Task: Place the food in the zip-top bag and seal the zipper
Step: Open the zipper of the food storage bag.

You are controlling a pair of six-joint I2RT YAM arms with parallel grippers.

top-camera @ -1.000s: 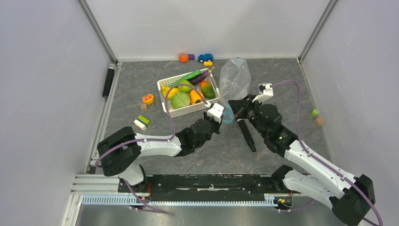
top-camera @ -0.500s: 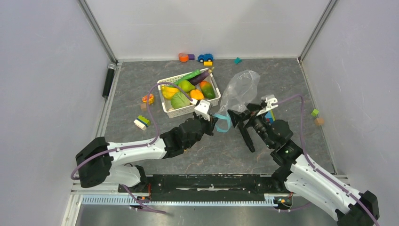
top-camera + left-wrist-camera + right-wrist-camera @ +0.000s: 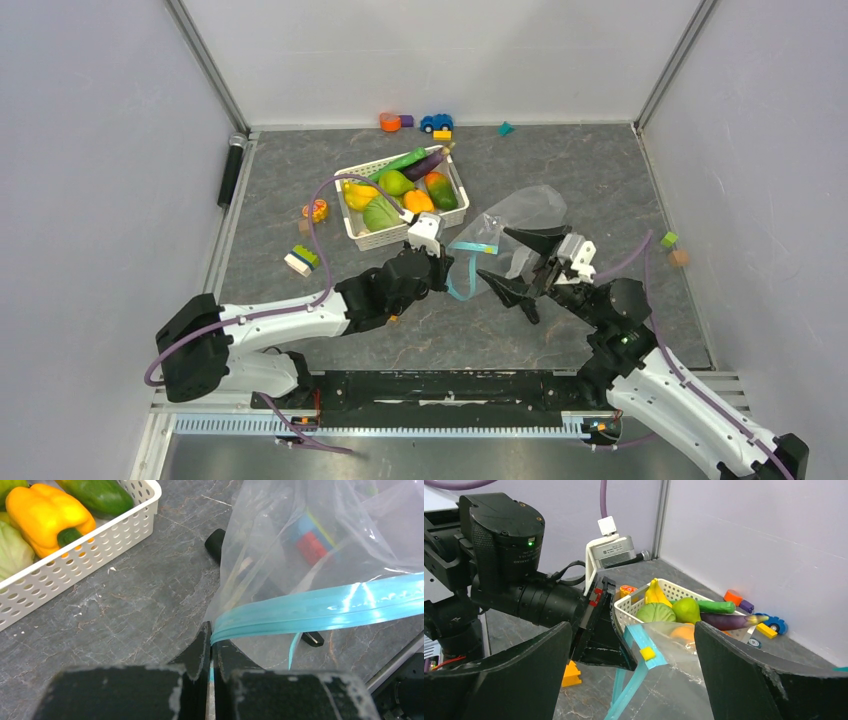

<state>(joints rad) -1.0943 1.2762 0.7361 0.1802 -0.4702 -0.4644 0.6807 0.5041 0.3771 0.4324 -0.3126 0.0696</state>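
Taking the overhead view as a clock face with the arm bases at 6, a black microphone (image 3: 232,170) lies along the table's edge at about 10. Just inside it, toward 9, sit a small orange toy (image 3: 315,210) and a stack of little blocks (image 3: 300,260).

A white slotted basket (image 3: 452,207) stands left of centre toward 11 and holds all the food: cabbage (image 3: 380,213), bananas (image 3: 358,194), pear (image 3: 395,182), pepper (image 3: 418,200), cucumber (image 3: 400,160) and eggplant (image 3: 426,163). The last two rest across its far rim.

The left gripper (image 3: 210,637) reaches in from 7, just near of the basket's front corner. Its jaws are pressed together on the end of the light-blue zipper (image 3: 325,607), pinching the strip between them.

From that pinch the clear bag (image 3: 525,215) spreads out toward 3, near the table's middle, its body loose and crumpled and its mouth facing left. A black rod-shaped thing (image 3: 216,541) lies on the table beneath it, seen through the plastic.

The right gripper (image 3: 525,265) comes in from 5, jaws spread wide, holding nothing. The mouth of the bag lies between its two fingers; whether either finger touches the plastic cannot be told.

At 12, along the back wall, are an orange block (image 3: 390,121), a blue toy car (image 3: 436,122) and a teal block (image 3: 506,128). At 3 sit two small blocks (image 3: 674,248).
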